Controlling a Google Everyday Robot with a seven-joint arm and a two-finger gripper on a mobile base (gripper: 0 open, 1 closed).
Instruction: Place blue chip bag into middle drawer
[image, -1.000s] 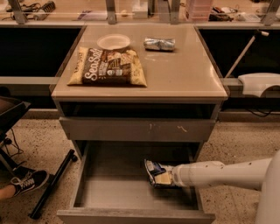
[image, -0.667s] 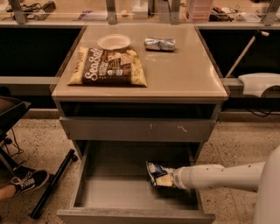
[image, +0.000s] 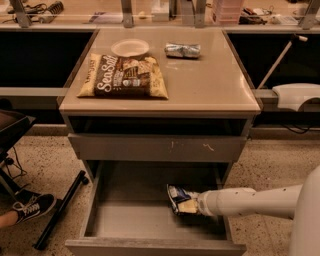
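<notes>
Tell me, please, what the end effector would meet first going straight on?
Past the bag at its tip, the end effector, low inside the drawer, would probably reach the left wall; depth is unclear.

The tabletop carries a tan bag at the left edge, a plate behind it and a foil packet near the back edge. The gripper is releasing the blue bag in the open drawer.
</notes>
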